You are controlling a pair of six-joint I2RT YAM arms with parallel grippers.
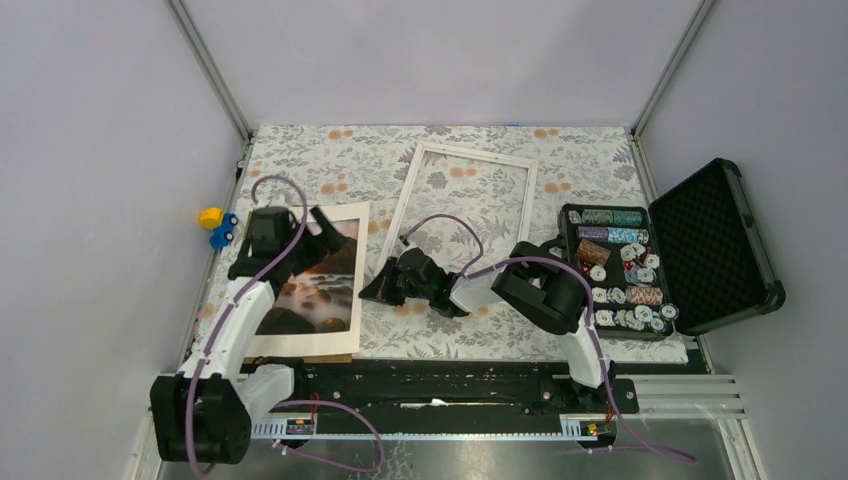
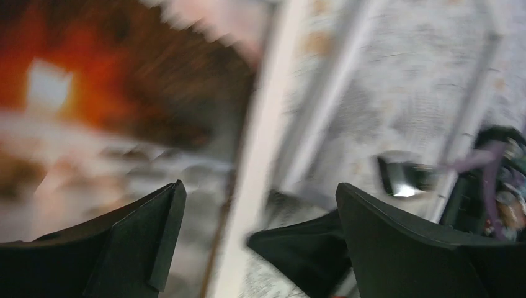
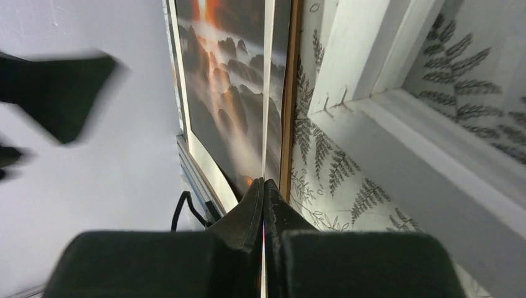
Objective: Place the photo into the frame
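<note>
soft, even light; one wrist view smeared

from above all is bright and sharp, with only faint shadows on the surface (image 1: pixel 330 150). the left wrist view is motion-blurred throughout, the photo (image 2: pixel 93 124) a smear of orange and brown. the right wrist view is crisp farther out, but the right gripper (image 3: pixel 263 189) goes soft close to the lens.

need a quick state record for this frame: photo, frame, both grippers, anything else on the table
photo: flat, left side, white border around it, brown board under it
frame: flat, right of the photo, cloth showing through
left gripper: open, above the photo's far end
right gripper: shut on a thin sheet at the photo's right edge; which sheet unclear
other: open chip case, far right
</note>
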